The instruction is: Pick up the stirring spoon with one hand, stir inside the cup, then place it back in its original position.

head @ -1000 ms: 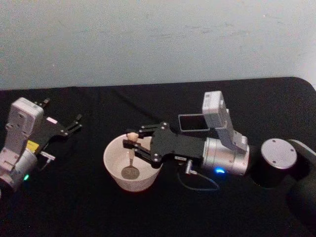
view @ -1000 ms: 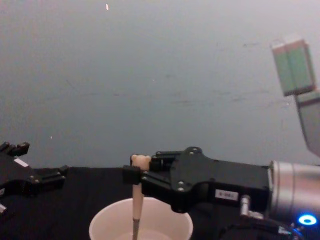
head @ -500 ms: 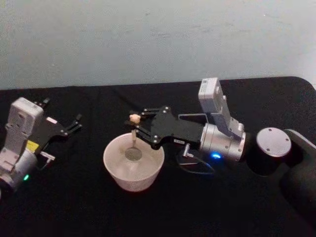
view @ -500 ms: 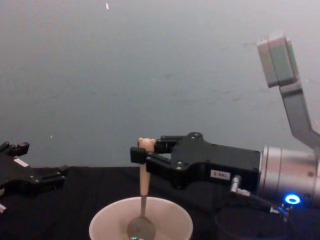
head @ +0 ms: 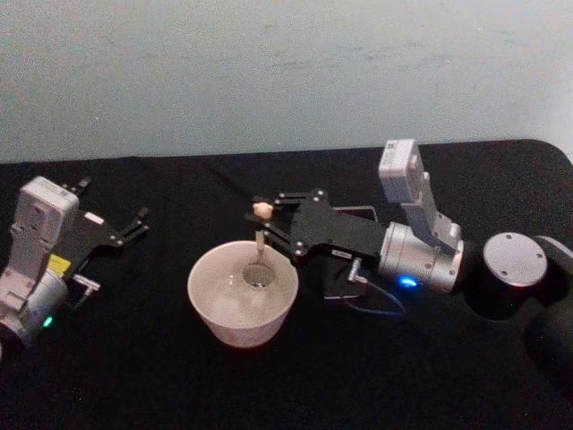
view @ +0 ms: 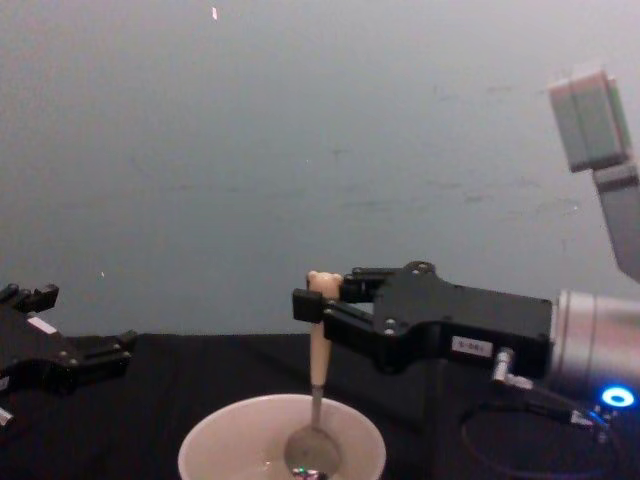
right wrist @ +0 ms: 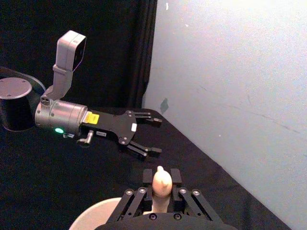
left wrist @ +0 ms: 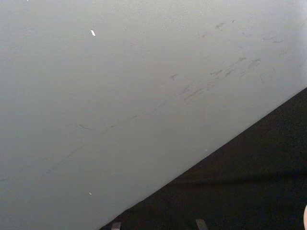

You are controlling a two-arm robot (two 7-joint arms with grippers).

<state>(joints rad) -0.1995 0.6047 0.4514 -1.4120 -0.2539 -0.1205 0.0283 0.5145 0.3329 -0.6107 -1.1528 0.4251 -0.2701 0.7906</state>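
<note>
The cream-white cup (head: 240,296) stands on the black table, left of centre. My right gripper (head: 266,216) reaches in from the right above the cup's far right rim and is shut on the stirring spoon (head: 260,240). The spoon hangs nearly upright, with its bear head (view: 322,280) just above the fingers. Its beige handle (view: 318,345) points down and its metal bowl (view: 312,455) is inside the cup (view: 215,440). In the right wrist view the bear head (right wrist: 161,182) sits between the closed fingers. My left gripper (head: 113,204) rests open at the far left, apart from the cup.
A dark grey square holder (head: 363,210) sits behind the right arm, mostly hidden by it. A thin cable (head: 376,307) loops under the right wrist. The pale wall rises behind the table's far edge. The left gripper (right wrist: 157,135) lies open across the table.
My right gripper has carried the spoon from the cup's middle toward its far right side. The spoon's bowl stayed inside the cup. The left arm has not moved.
</note>
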